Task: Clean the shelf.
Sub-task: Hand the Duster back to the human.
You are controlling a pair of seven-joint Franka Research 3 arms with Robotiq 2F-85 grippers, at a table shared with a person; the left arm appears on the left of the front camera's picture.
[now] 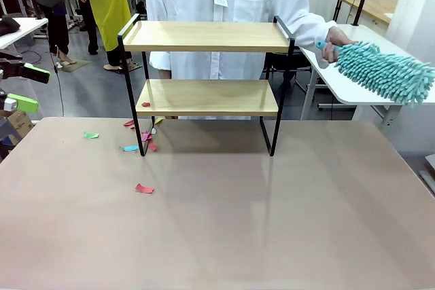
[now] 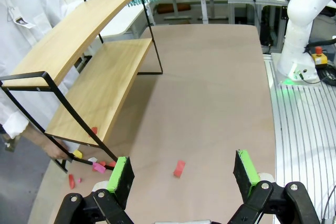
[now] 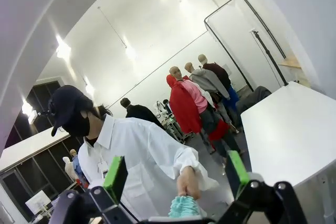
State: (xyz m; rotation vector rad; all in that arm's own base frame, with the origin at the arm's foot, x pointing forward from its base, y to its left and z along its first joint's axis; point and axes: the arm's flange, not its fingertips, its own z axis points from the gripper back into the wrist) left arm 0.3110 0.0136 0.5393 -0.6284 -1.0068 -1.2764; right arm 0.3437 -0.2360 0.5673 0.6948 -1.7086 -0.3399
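Near worktop (image 1: pixel 272 236) bare, open room; paper scraps (image 1: pixel 143 188) by shelf (image 1: pixel 207 96) left legs. Both grippers' fingers (image 2: pixel 122 178) released. Person's hand (image 1: pixel 334 40) holds duster (image 1: pixel 384 73).

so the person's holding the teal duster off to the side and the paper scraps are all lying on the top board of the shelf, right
Not quite. The person's hand does hold the teal duster off to the side, but the top board of the shelf is bare. The paper scraps lie on the beige tabletop around the shelf's foot, with one small red bit on the lower board. The front view shows it.
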